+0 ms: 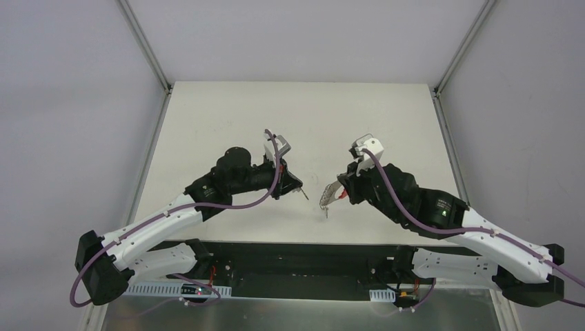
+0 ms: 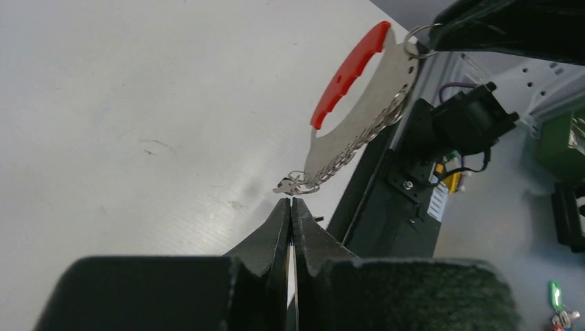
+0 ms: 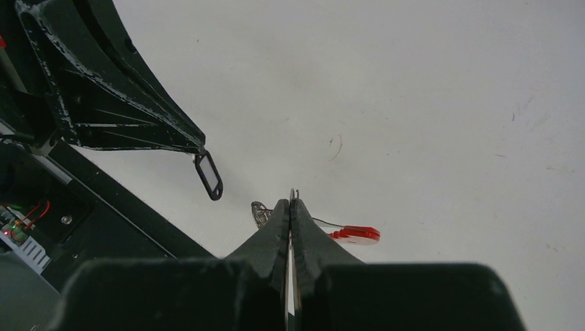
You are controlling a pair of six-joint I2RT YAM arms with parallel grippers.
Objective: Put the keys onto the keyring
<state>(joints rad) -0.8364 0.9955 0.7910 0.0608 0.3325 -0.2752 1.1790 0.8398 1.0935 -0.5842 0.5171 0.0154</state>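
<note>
White table (image 1: 227, 117) below: my left fingers (image 2: 276, 227) pinch the tiny key (image 3: 208, 176); my right fingers (image 3: 276, 227) clamp the keyring (image 2: 379, 103), likely light and floppy.

Top view high, looking down; 2 wrist views close, opposed; all share table (image 1: 227, 110).

Matt off-white table (image 2: 124, 103), smooth, with faint scuffs. On the keyring (image 2: 376, 96), a flat strap of dull, brushed-looking grey metal, a crescent tag (image 2: 348, 69) of smooth glossy red plastic, and loops of thin bright metal wire. The key (image 3: 215, 195) has a smooth black head with a slight sheen. The left claw (image 2: 291, 203) is matt black plastic, scratched pale on its outer faces, with a fuzzy, felt-like pad (image 2: 414, 296) behind. The right claw (image 3: 290, 203) is matt black plastic.
</note>
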